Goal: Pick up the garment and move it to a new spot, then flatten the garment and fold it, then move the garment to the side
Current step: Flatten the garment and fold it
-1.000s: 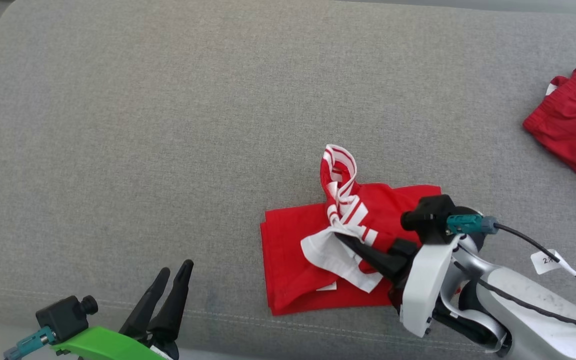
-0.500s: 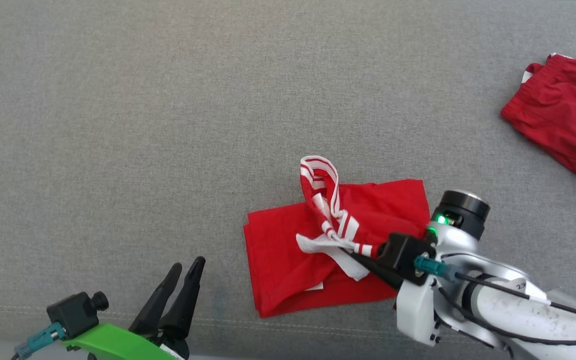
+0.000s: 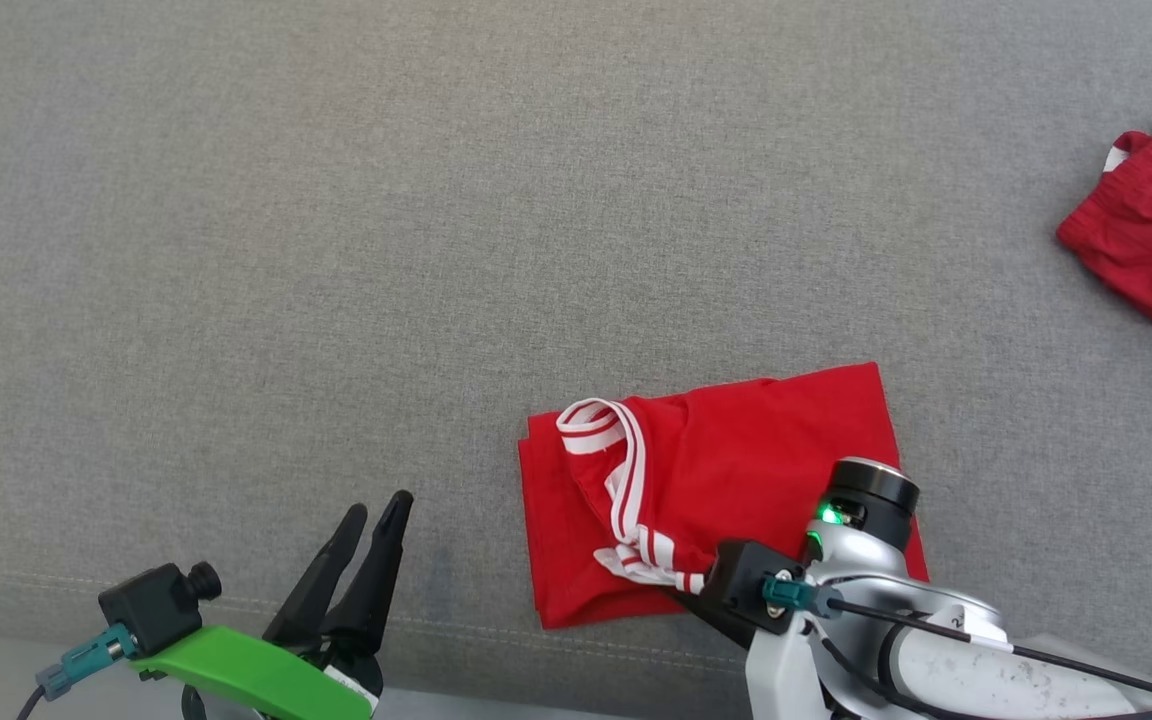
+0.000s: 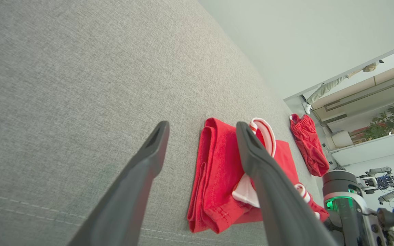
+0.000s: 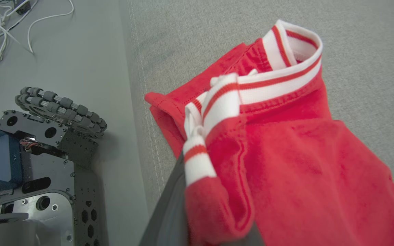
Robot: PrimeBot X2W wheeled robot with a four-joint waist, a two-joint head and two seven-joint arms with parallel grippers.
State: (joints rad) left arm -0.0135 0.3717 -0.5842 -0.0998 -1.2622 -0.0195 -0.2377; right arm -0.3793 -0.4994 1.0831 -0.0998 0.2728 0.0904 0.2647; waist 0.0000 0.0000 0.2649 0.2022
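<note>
While clear of the garment [image 3: 736,470], left jaws spread; right jaws tight on its striped trim [image 5: 197,164].

My right gripper [image 3: 684,592], clamped on the striped trim [image 3: 636,500] of the red garment [image 3: 766,450], now sits nearer to me, at the cloth's near edge instead of over its middle. The trim's loop, which stood up at the far side, is still curled open over the red. The white inner cloth is mostly tucked away.
</note>
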